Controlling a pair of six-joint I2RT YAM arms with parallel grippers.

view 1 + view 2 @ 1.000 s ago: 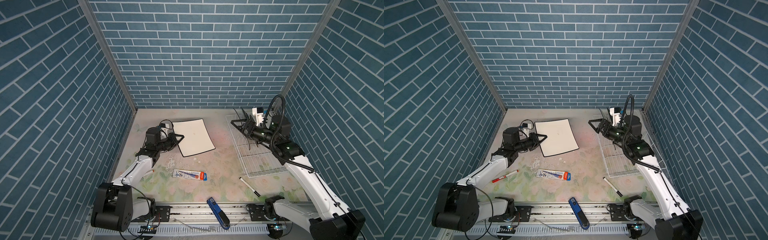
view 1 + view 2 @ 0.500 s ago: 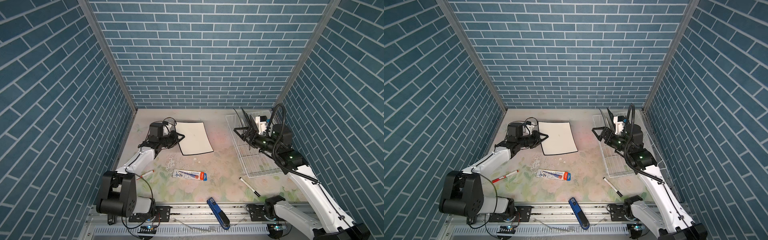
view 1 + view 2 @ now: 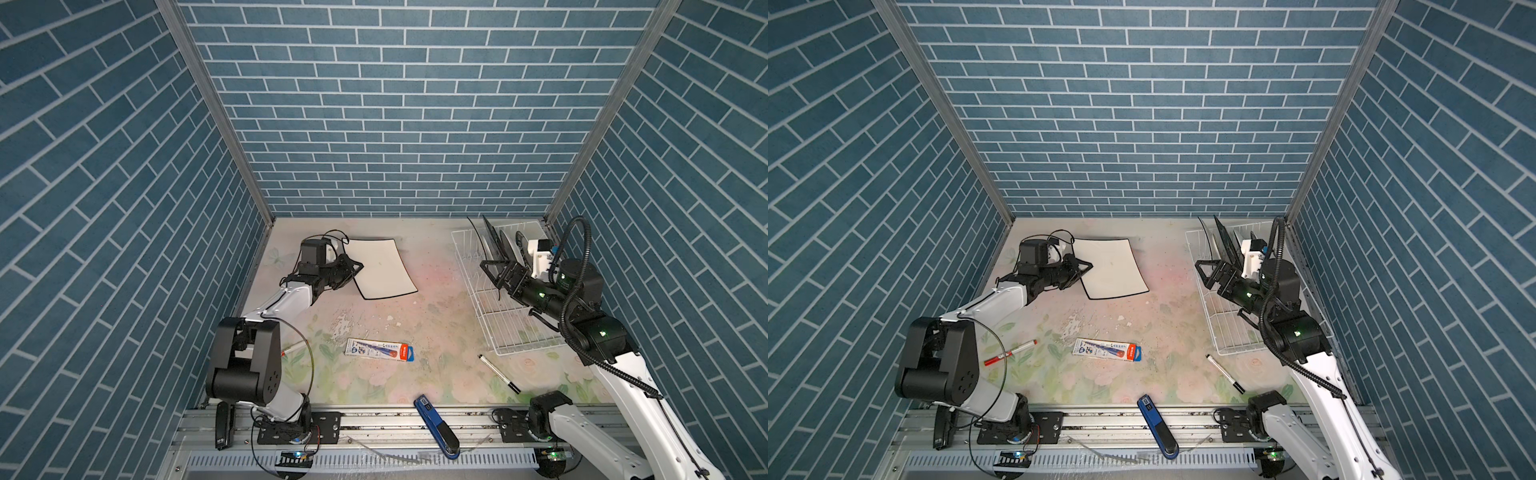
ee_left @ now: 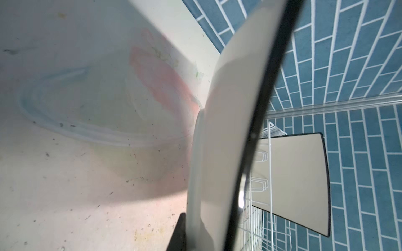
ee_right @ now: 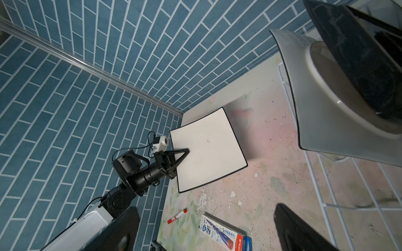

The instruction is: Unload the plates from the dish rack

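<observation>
Your left gripper (image 3: 358, 266) is clamped on the left edge of the square white plate (image 3: 384, 269), centre-left in both top views. Your right gripper (image 3: 489, 276) stands wide apart at the dish rack (image 3: 511, 328), right, beside its upright plates (image 3: 496, 243).

The left gripper (image 3: 358, 266) is clamped on the left edge of a white plate (image 3: 384, 268), square with a thin black rim, left of the table's centre. Whether that plate touches the table cannot be told. At the far right stands the rack (image 3: 532, 345), its near half bare wire. Racked plates (image 3: 495, 242) stand on edge in its far end. The right gripper (image 3: 490, 279) hangs over the rack just in front of them, jaws spread wide, holding nothing. A packet (image 3: 380, 349) lies mid-table, a black pen (image 3: 498, 373) near the rack's front corner, and a blue stapler (image 3: 436, 426) on the front rail.
</observation>
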